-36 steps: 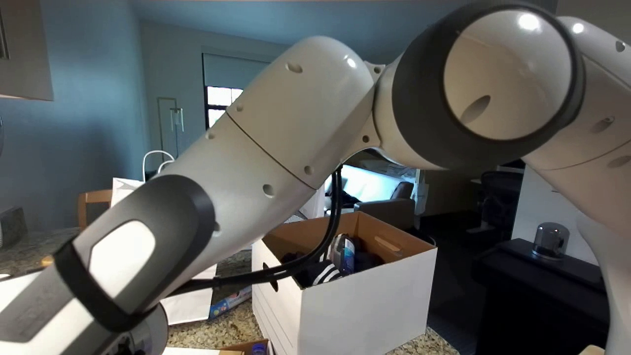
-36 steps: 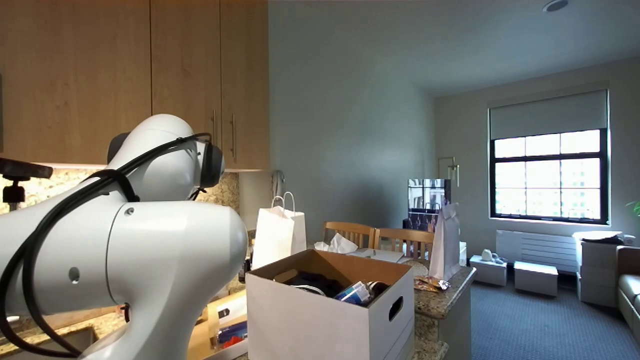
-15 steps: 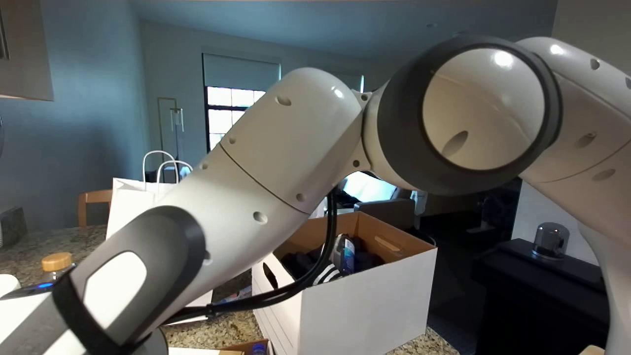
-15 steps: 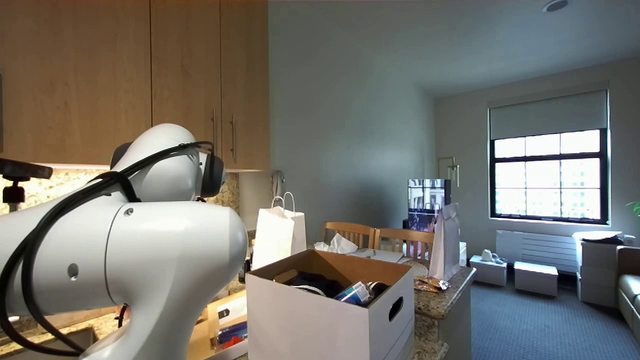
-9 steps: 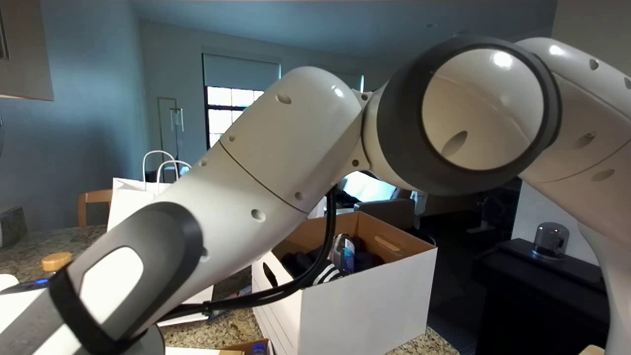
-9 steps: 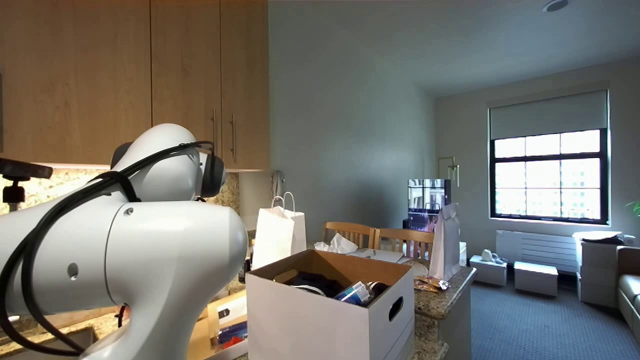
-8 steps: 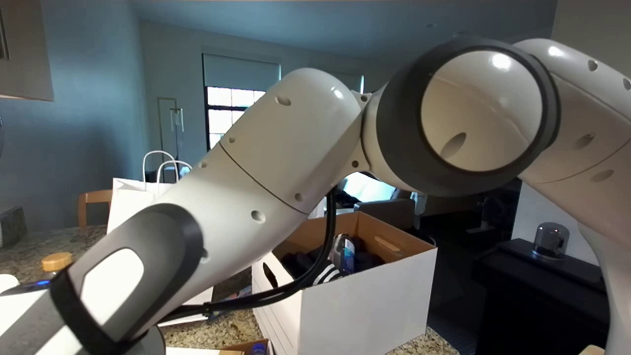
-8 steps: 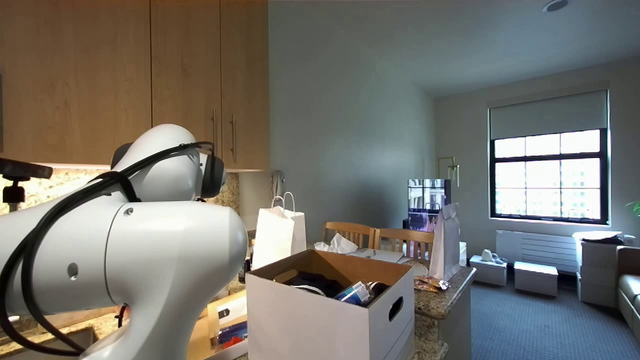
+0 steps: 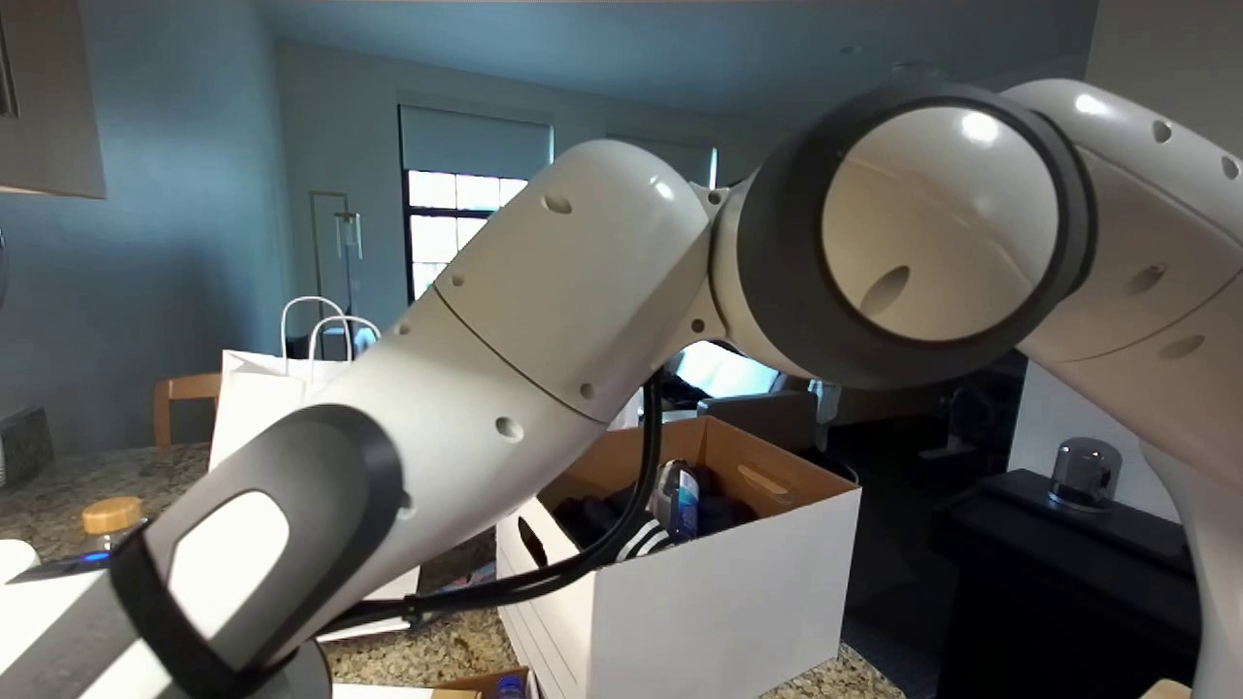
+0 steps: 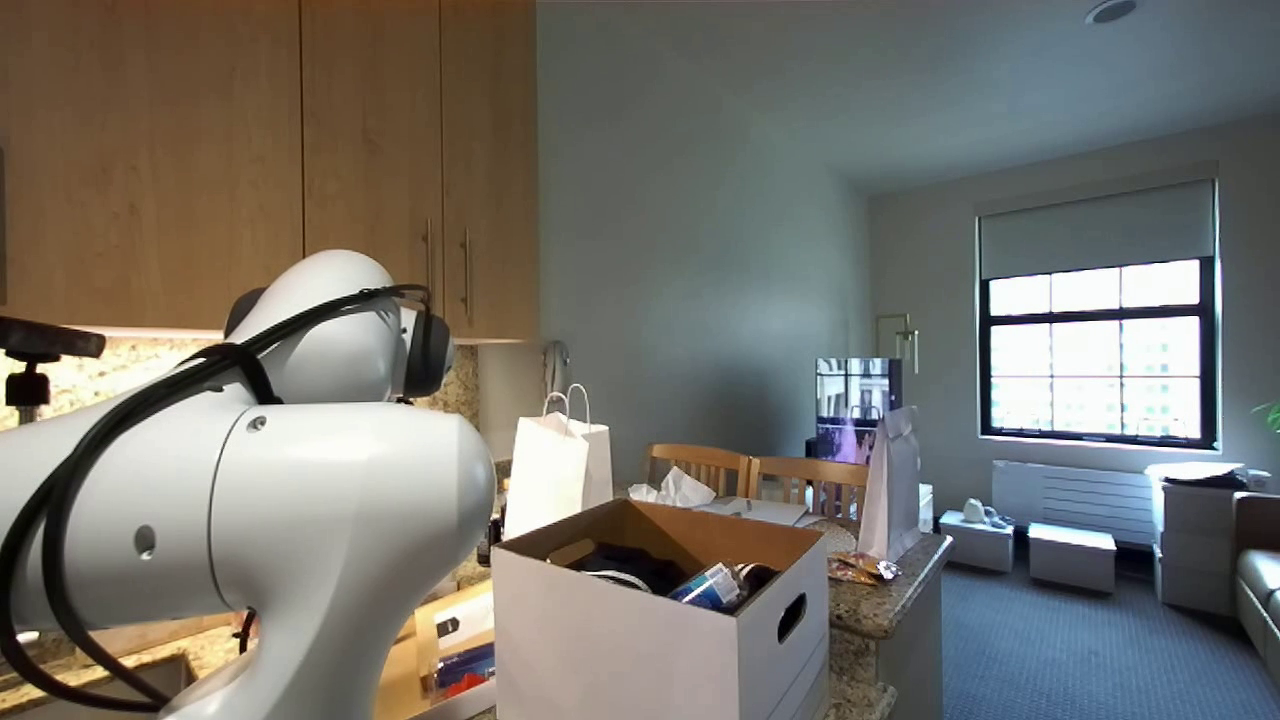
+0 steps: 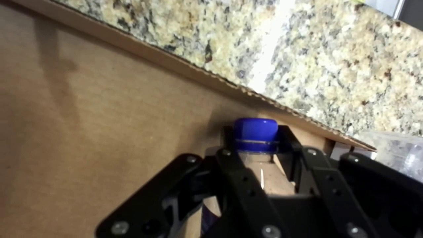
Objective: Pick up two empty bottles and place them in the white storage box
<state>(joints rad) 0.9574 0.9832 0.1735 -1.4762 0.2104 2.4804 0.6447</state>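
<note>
In the wrist view, the gripper is holding a bottle by its top: the two fingers are standing near to each other, parted only by the blue cap, and they are pressing it from both sides. The body of this bottle is running back under the gripper, which is hiding most of it. The cap is appearing over the brown floor of a cardboard tray, near its low wall.

In an exterior view, the white storage box is standing open on the granite counter. Inside it, a blue-labelled bottle is resting among dark fabric. The arm is slanting toward the lower left, partly covering a white paper bag.

In an exterior view, the box is showing its oval hand-hole, and the blue-labelled bottle is lying tilted near that side. Wooden chairs are standing behind.
</note>
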